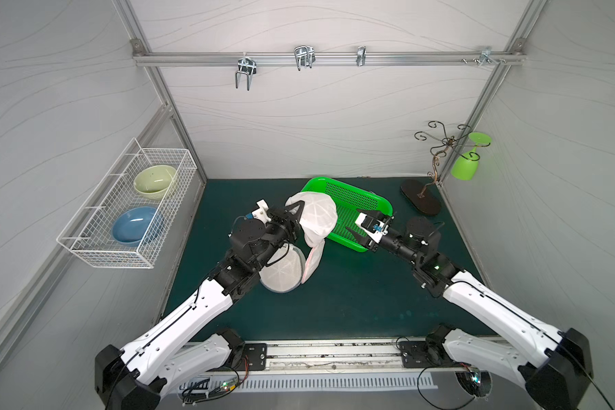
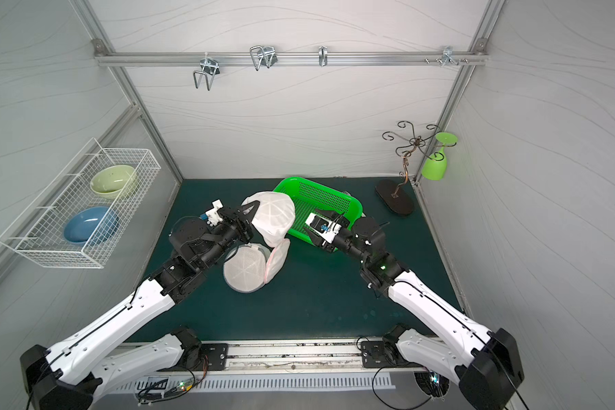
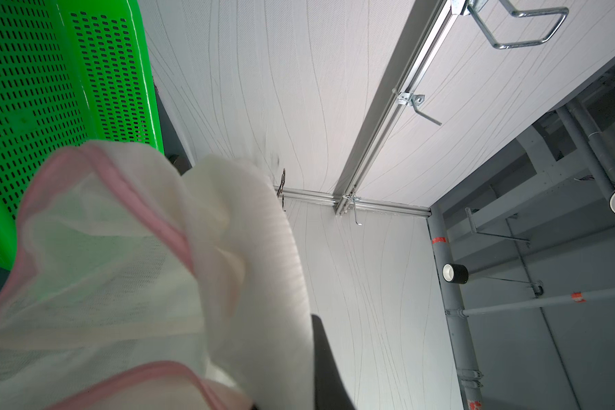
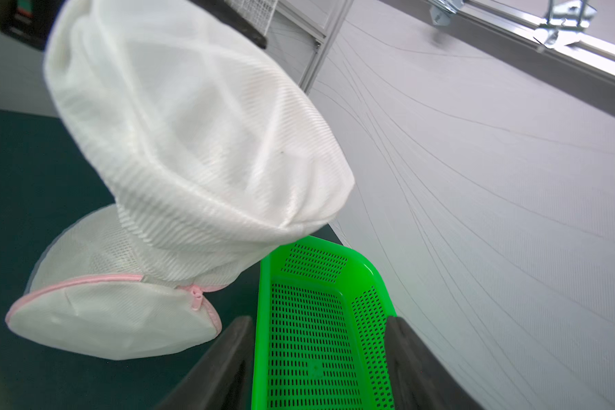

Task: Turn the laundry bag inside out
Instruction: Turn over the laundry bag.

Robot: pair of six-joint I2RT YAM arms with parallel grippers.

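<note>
As left fingers (image 1: 295,212) pinch, laundry bag (image 1: 318,217) aloft

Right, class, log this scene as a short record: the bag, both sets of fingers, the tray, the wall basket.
laundry bag: white mesh with pink zip edging; upper part held up, round zipped panel below it
left fingers: shut on the bag
right fingers: open, empty, at the green perforated tray
wire basket: on the side wall, holds a green bowl and a blue bowl
</note>
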